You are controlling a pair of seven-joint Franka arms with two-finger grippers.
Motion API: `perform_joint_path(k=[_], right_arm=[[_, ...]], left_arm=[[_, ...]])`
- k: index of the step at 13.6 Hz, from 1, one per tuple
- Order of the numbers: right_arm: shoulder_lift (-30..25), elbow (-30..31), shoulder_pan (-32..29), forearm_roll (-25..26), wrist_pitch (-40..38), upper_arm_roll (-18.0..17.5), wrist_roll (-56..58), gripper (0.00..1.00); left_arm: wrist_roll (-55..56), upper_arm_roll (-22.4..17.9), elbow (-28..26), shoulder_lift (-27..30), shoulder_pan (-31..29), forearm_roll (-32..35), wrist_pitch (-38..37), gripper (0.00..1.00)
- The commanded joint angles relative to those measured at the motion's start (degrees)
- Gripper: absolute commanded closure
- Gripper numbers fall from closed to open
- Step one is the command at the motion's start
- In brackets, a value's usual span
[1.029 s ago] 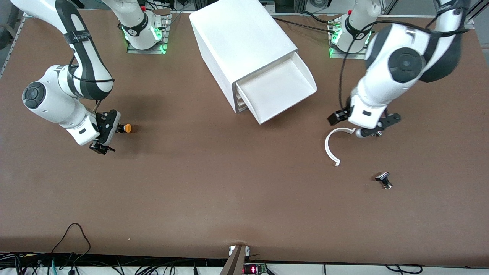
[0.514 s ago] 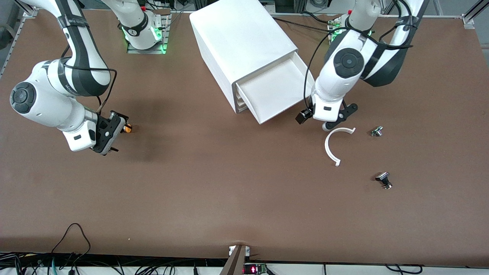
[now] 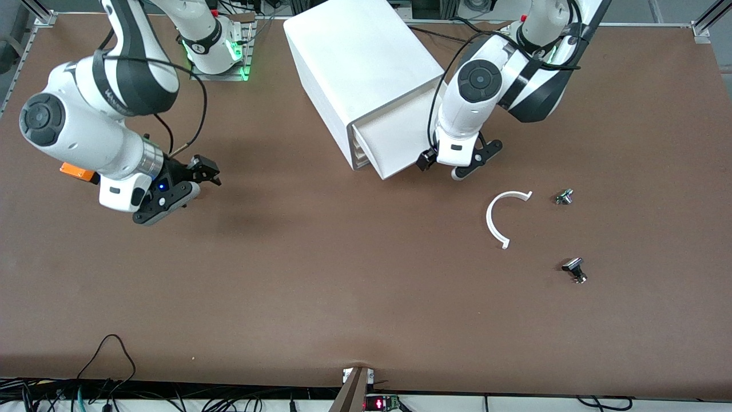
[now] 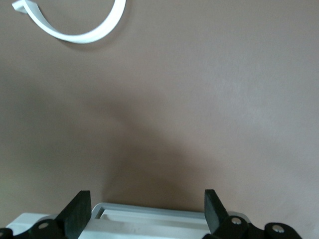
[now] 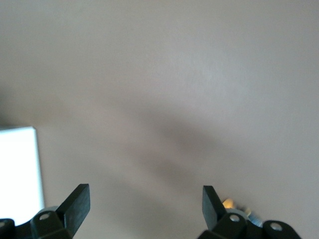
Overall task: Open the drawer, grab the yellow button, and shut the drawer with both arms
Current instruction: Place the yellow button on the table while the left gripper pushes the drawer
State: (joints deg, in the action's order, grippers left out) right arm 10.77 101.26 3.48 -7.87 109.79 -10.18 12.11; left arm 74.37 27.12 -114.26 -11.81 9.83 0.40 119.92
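- The drawer (image 3: 394, 140) stood part-way out of the white cabinet (image 3: 354, 63), its front facing the camera end of the counter (image 3: 343, 297).
- You could have expected it to be light, stiff plastic that slides easily. The front is smooth with no handle, so a flat push square on the front would probably have served better than a pinch.
- Your left tool (image 4: 148, 201) was spread wide and held nothing. The left wrist view showed the drawer's front rim lying between its fingers; I could not tell whether they touched it.
- Your right tool (image 5: 144, 199) hung over bare counter toward the right arm's end, also wide apart and empty.
- The button was hidden in the front view. A small yellowish speck (image 5: 228, 203) beside one right finger may have been it.
- It would likely be small, hard and light, with a slippery dome, so the blocky body was the place to grip.
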Motion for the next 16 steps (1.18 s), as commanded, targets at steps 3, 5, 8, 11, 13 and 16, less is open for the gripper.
perform_joint_path(k=[3,5,8,11,13,16], right_arm=[[-2.0,-5.7,0.3,8.6,-9.6,0.2,-9.8,0.0],[-3.1,-7.0,0.2,12.2,-11.8,1.3,-9.9,0.0],[-4.9,-10.7,0.1,13.2,-14.7,4.7,-9.7,0.0],[-6.6,-11.2,0.0,12.8,-14.6,9.3,-9.2,0.0],[-7.2,-11.3,-0.1,12.7,-16.4,12.0,-5.1,0.0],[-7.0,-11.3,-0.1,12.4,-16.4,16.2,3.6,0.0]], left_arm=[[8.0,7.0,-2.2,1.4,-0.1,-0.8,0.0,0.0],[7.9,8.7,-2.3,1.5,-0.1,-1.0,-0.7,0.0],[8.0,9.7,-2.3,2.1,-0.2,-5.9,-3.3,0.0],[8.1,11.6,-2.3,2.5,-0.2,-7.4,-5.4,0.0],[8.1,11.9,-2.3,2.5,-0.2,-7.5,-5.9,0.0],[6.5,11.0,-2.1,3.1,-1.2,-7.3,-6.8,0.0]])
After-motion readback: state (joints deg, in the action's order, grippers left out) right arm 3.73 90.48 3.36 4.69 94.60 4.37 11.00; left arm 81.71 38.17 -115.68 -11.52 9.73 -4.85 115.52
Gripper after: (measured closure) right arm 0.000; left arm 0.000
